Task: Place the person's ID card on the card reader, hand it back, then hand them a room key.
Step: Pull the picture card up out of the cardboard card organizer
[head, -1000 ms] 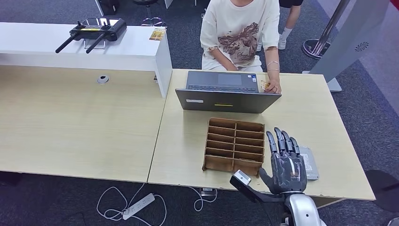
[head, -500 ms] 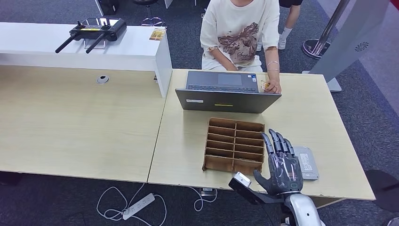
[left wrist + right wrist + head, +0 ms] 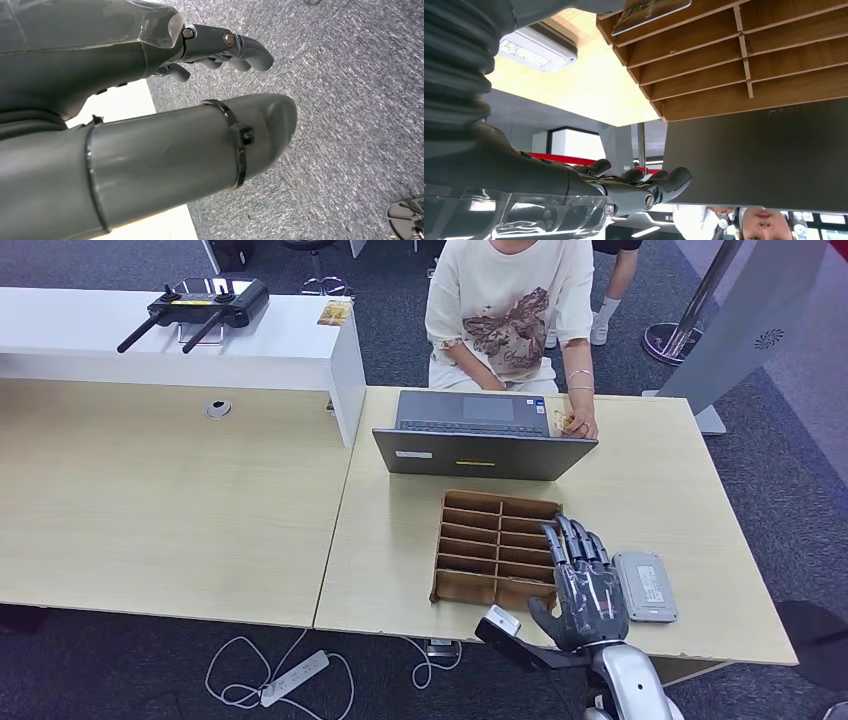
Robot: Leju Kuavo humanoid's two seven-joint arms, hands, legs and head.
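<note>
My right hand [image 3: 585,590] hovers flat with fingers stretched out over the right edge of the brown slotted wooden box [image 3: 497,548], holding nothing. In the right wrist view the fingers [image 3: 644,187] reach toward the laptop's back, and a printed card [image 3: 651,7] sticks out of one slot of the box [image 3: 744,55]. The grey card reader [image 3: 645,586] lies on the table just right of the hand; the reader [image 3: 536,47] has nothing on it. The person's hand [image 3: 578,423] rests by the laptop with a small yellowish thing in it. My left hand [image 3: 215,47] hangs over carpet, holding nothing.
An open grey laptop [image 3: 485,440] stands between the box and the seated person [image 3: 510,310]. A white counter [image 3: 180,340] with a black controller [image 3: 195,308] is at the far left. The table's front edge [image 3: 500,632] runs just under my wrist.
My right hand has slid left and slightly back toward me, from above the card reader to the box's right edge, uncovering the reader. The person has not moved.
</note>
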